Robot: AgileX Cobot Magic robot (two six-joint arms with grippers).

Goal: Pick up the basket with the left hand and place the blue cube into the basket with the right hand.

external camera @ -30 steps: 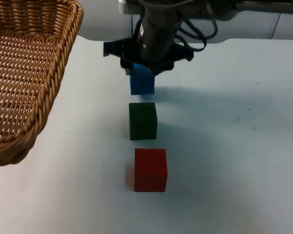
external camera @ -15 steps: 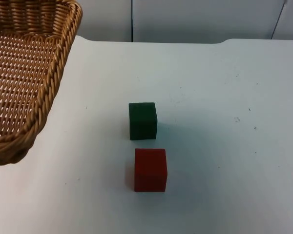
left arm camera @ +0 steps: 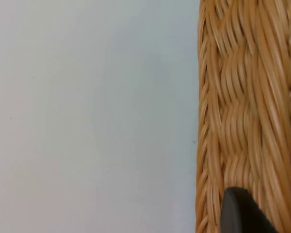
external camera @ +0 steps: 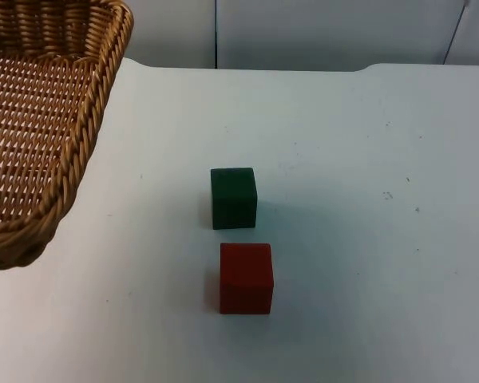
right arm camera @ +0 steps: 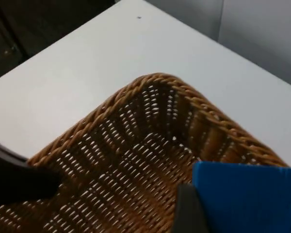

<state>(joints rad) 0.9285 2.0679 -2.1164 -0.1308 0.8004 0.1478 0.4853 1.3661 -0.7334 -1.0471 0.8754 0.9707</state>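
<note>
Wicker basket (external camera: pixel 40 128) rim clamped by left gripper (left arm camera: pixel 240 213); right gripper (right arm camera: pixel 186 208) grips blue cube (right arm camera: pixel 247 196) above it.

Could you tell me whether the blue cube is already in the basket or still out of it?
Still out: the right gripper holds the blue cube above the basket, whose woven floor looks empty.

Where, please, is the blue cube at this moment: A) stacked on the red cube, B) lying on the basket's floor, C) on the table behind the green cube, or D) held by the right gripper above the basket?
D: in the right wrist view the blue cube sits against the right gripper's fingers, above the wicker basket.
</note>
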